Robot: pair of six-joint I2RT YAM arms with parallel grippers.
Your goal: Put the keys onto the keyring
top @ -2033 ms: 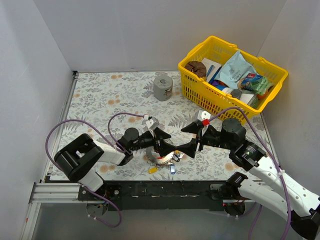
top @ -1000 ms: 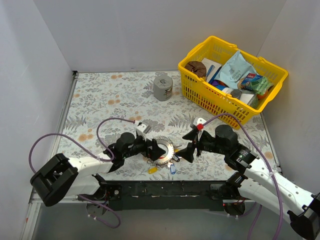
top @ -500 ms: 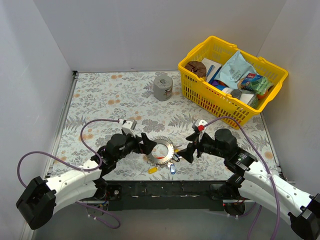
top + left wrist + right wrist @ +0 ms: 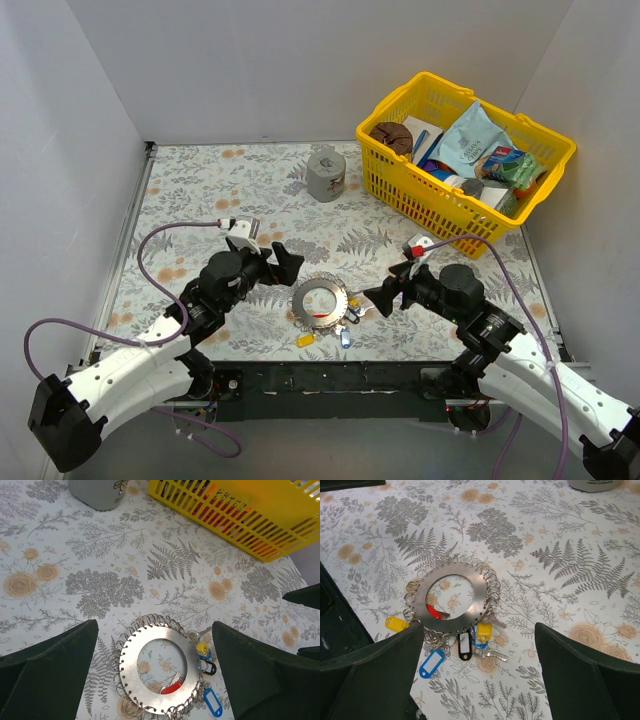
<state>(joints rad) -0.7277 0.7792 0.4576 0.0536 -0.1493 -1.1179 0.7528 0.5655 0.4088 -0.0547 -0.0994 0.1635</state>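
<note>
The keyring (image 4: 303,298) is a flat grey metal ring lying on the floral table near the front edge. It also shows in the left wrist view (image 4: 160,633) and the right wrist view (image 4: 481,591). Small keys lie at its near rim: a yellow one (image 4: 484,629), a black one (image 4: 464,645), a blue one (image 4: 431,662), another yellow one (image 4: 395,623). A red one (image 4: 173,687) lies in the hole. My left gripper (image 4: 283,258) is open and empty, left of and behind the ring. My right gripper (image 4: 378,298) is open and empty, right of the ring.
A grey cylindrical can (image 4: 325,174) stands at the back middle of the table. A yellow basket (image 4: 395,170) full of packets stands at the back right. White walls close the left, back and right sides.
Both grippers have let go and drawn back from the keyring, the left to the left and back, the right to the right. The ring with its keys lies flat on the table.
</note>
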